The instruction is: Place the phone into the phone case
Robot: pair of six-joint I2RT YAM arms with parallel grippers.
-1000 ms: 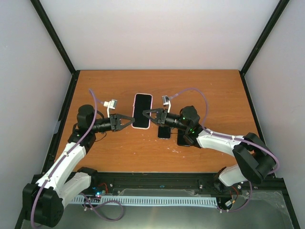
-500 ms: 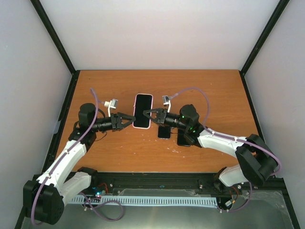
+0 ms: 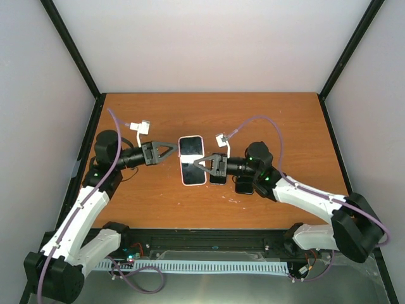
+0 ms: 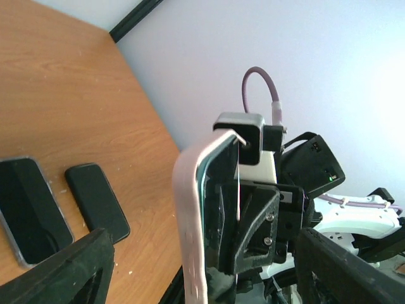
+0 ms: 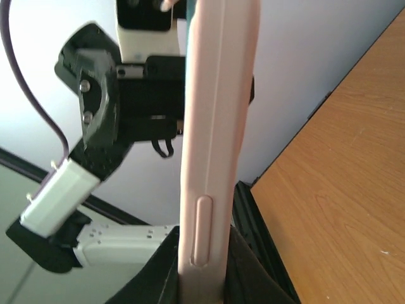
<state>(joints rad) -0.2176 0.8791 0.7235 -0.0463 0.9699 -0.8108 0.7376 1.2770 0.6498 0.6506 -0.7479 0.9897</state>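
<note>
Phone [image 3: 190,147] sits inside pink case [image 5: 218,95]; right pincer [image 3: 201,166] grips case edge.

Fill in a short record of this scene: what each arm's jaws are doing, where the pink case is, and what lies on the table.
pink case: raised off the table between the two arms, dark screen showing
right jaws: shut on the pink case
left jaws: open, beside the pink case, not gripping it
on the table: dark phone and second dark phone, flat, side by side near the right arm
</note>
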